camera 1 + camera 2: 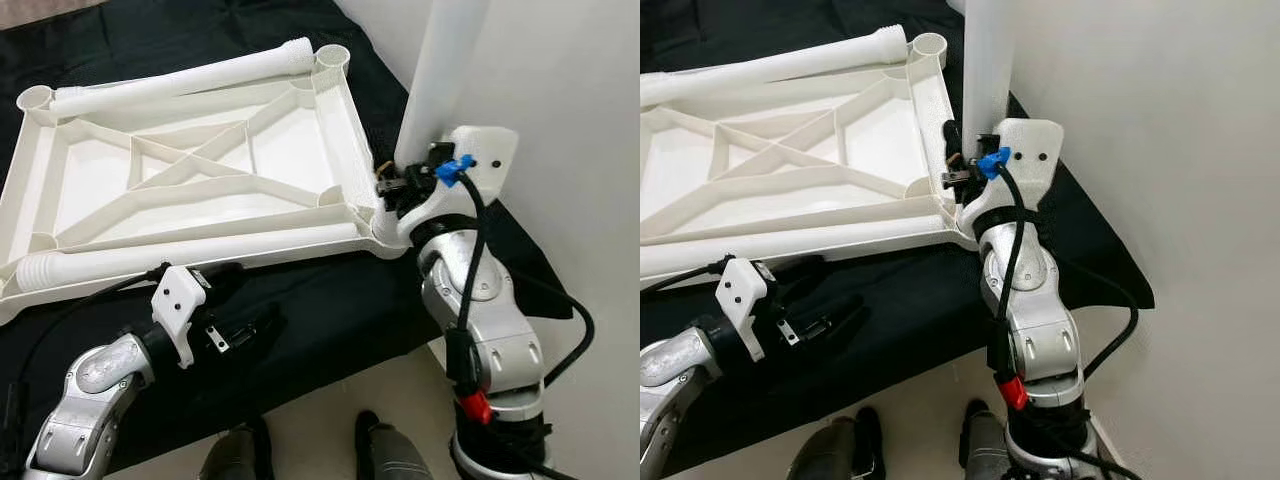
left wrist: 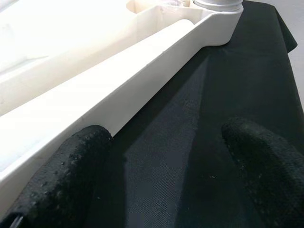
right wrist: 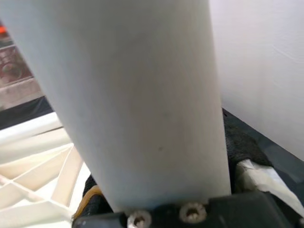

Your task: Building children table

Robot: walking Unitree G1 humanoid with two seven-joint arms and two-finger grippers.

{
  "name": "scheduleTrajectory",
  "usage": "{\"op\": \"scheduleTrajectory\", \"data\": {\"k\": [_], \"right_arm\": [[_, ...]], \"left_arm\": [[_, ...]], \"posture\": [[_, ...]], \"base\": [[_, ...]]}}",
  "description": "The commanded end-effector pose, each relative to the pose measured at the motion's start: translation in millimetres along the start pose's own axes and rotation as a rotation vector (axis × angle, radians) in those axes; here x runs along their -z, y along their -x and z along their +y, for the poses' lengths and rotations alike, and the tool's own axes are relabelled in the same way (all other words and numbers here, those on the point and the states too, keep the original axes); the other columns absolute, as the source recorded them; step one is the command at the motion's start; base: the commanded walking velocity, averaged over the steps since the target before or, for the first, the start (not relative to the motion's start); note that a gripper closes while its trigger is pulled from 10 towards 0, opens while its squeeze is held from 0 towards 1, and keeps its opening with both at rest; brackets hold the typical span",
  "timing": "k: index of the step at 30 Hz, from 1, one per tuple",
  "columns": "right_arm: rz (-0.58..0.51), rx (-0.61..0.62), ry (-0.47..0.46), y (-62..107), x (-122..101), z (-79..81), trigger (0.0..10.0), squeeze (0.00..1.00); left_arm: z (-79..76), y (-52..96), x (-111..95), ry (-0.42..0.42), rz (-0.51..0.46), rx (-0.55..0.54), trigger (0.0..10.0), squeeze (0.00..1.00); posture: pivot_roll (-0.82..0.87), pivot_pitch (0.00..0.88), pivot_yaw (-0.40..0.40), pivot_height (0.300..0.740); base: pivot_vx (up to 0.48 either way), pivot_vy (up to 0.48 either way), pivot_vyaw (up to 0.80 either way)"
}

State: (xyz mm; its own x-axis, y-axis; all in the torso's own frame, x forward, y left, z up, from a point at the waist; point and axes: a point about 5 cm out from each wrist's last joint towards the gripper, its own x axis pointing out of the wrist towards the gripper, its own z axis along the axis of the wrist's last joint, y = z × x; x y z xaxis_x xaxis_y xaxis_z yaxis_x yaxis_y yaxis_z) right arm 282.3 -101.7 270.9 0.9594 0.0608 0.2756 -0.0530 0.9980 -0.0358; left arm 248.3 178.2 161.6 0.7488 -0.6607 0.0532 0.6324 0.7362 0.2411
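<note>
A white plastic table top (image 1: pixel 345 130) lies upside down on a black cloth. One white leg (image 1: pixel 440 70) stands upright in its near right corner socket, and my right gripper (image 1: pixel 395 185) is shut on the base of that leg (image 3: pixel 142 104). Two loose legs lie on the top, one along the near edge (image 1: pixel 200 255) and one along the far edge (image 1: pixel 180 80). My left gripper (image 1: pixel 245 325) is open, low over the cloth just in front of the near edge. Its fingers (image 2: pixel 61 175) hold nothing, and one of them is beside the table top's rim (image 2: pixel 142 80).
A white wall (image 1: pixel 570 80) rises close on the right, next to the upright leg. The black cloth (image 1: pixel 330 310) ends at a near edge above pale floor, where two dark feet (image 1: pixel 235 455) show. Open sockets stand at the far corners (image 1: pixel 333 55).
</note>
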Motion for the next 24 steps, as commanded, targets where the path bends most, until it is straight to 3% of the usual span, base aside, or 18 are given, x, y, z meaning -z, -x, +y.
{"op": "scheduleTrajectory", "data": {"k": [1,18,24], "right_arm": [[0.177,0.045,0.010,5.3,33.1,-5.2,10.0,0.00],[0.102,-0.025,-0.044,1.4,22.2,-1.2,10.0,0.00],[-0.058,-0.105,-0.004,-18.6,-11.6,-12.6,10.0,0.00]], "left_arm": [[0.7,2.5,4.9,0.005,0.008,-0.021,10.0,0.00],[1.3,2.1,5.7,-0.001,0.010,-0.020,10.0,0.00],[0.9,1.3,6.1,0.000,0.007,-0.022,10.0,0.00]], "posture": [[-0.02,0.316,0.022,0.740],[-0.02,0.311,0.026,0.740],[-0.02,0.308,0.020,0.740]], "base": [[0.000,0.000,0.00],[0.000,0.000,0.00],[0.000,0.000,0.00]]}}
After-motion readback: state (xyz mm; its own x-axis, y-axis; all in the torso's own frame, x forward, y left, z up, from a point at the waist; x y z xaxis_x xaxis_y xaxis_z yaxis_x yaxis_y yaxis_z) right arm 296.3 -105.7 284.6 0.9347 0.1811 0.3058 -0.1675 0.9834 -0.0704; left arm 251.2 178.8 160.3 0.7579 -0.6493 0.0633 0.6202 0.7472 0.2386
